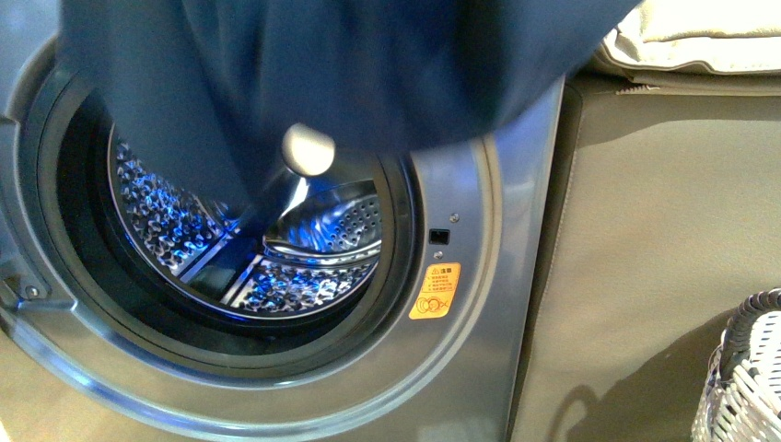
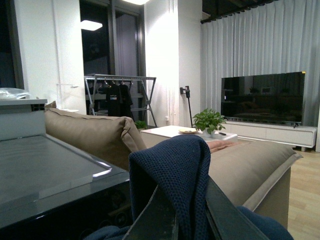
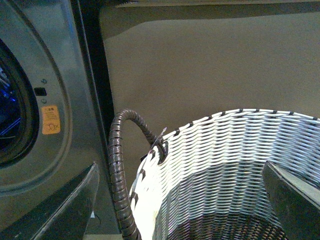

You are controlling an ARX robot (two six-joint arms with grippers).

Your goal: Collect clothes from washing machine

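Living room, beige sofa [image 2: 95,132] and TV in the background; the grey washing machine [image 1: 497,276] stands against the sofa's side. Clothes [image 2: 170,160]: one navy garment, pinched between the jaws of the left gripper [image 2: 186,189]. It bunches above the fingers and drapes below them, across the top of the front view and in front of the open porthole. That gripper sits at about the level of the machine's black top. Right gripper [image 3: 177,207] is spread wide, holds nothing, and hangs right over the woven basket [image 3: 215,165].

Step, as I read it: the garment is out of the drum [image 1: 304,249] and the transfer to the basket is in hand. The next move calls for swinging the left gripper over toward the right one, past the basket rim. It should go low enough that the hanging tail goes in, then release.

Basket: nothing in it that shows. Drum: the visible part is bare steel, the upper part is hidden by cloth, so more may be inside.
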